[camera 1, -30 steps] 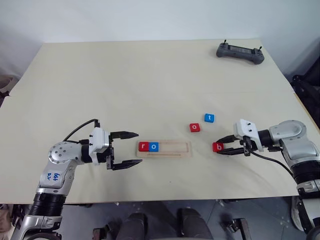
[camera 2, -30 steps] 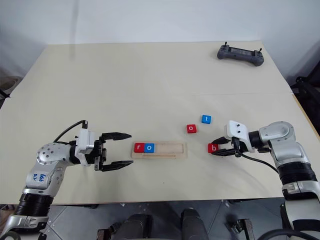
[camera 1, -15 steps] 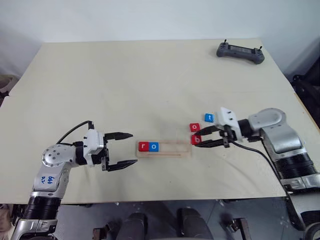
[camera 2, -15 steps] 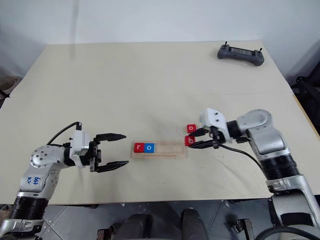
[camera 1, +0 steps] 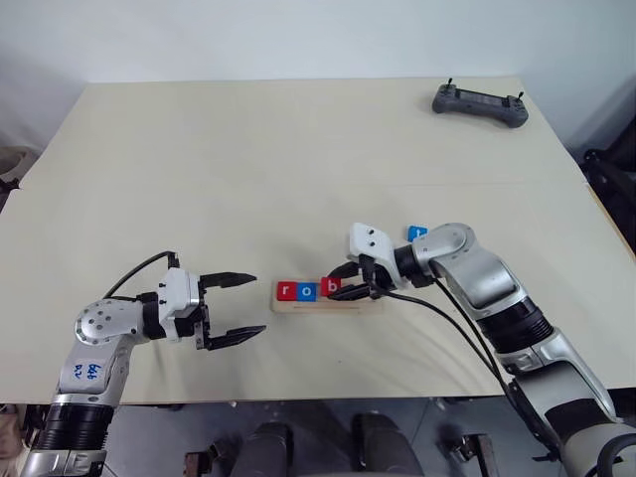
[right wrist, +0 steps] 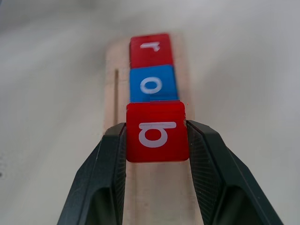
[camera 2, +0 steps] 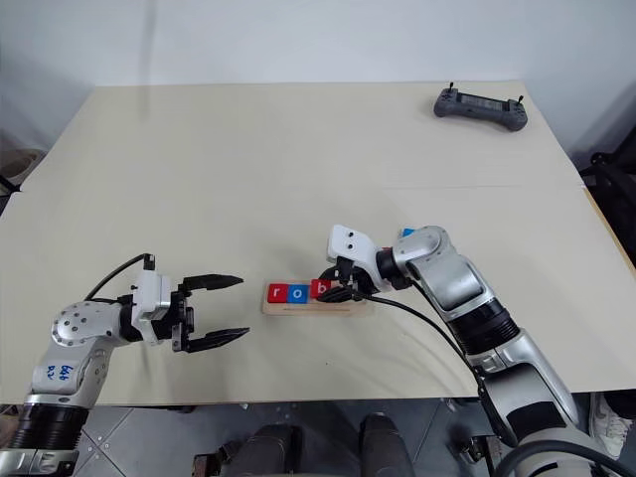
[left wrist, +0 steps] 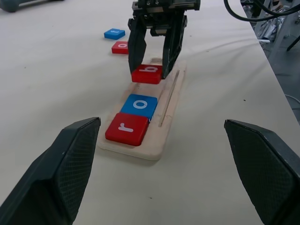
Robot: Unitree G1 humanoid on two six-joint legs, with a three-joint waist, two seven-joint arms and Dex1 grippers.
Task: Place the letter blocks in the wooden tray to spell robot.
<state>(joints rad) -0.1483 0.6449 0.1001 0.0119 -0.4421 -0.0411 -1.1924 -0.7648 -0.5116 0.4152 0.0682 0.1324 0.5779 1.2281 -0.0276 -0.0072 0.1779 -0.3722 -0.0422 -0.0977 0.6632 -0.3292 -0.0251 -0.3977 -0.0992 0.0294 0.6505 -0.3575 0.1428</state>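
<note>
— Blocks first: where does each one sit, and why?

— The red r block (left wrist: 127, 128) and blue o block (left wrist: 139, 105) lie side by side at the left end of the wooden tray (left wrist: 171, 105), so the word fills from the left. The red b block (right wrist: 157, 132) is clamped between the right gripper (camera 1: 345, 282)'s fingers, held just over the groove beside the o, the third slot.

— And the remaining letters?

— The red o block (left wrist: 121, 47) and blue t block (left wrist: 114, 33) wait on the table (camera 1: 298, 159), beyond the tray's right end.

— The other arm?

— The left gripper (camera 1: 237, 306) hovers left of the tray, fingers spread wide and empty, probably keeping out of the way.
</note>
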